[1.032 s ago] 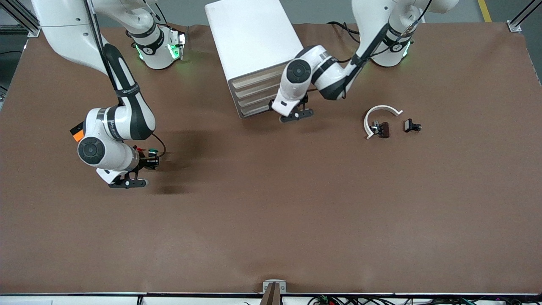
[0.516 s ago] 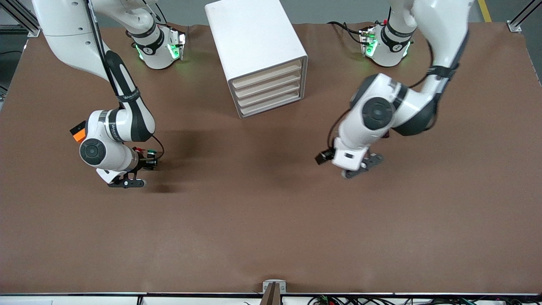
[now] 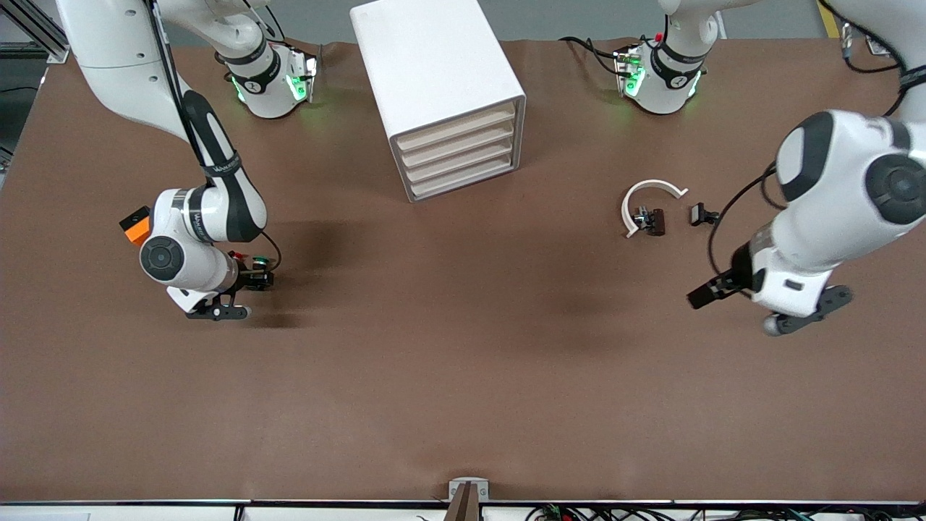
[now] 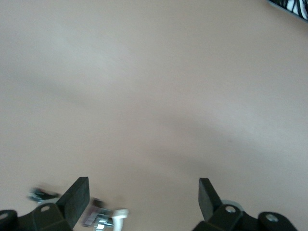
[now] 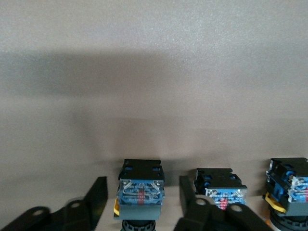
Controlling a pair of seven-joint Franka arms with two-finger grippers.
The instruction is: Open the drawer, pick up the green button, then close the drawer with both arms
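The white drawer cabinet (image 3: 434, 65) stands near the arms' bases with all its drawers (image 3: 459, 148) shut. My right gripper (image 3: 217, 312) is low at the right arm's end of the table, open. In the right wrist view its jaws (image 5: 143, 202) stand round a black-and-blue button body (image 5: 141, 185) with a yellow edge, not touching it. Two more button bodies (image 5: 221, 187) lie beside it. A green cap (image 3: 258, 258) and a red cap (image 3: 235, 255) show by that hand. My left gripper (image 3: 803, 315) is open and empty (image 4: 143, 197), up over the left arm's end.
A white curved piece (image 3: 651, 189), a small dark part (image 3: 655, 221) and a small black part (image 3: 703, 214) lie toward the left arm's end, farther from the front camera than the left gripper. They show blurred in the left wrist view (image 4: 103, 219).
The left arm has swung away from the front of the drawer cabinet to the left arm's end of the table. The right arm has hardly moved.
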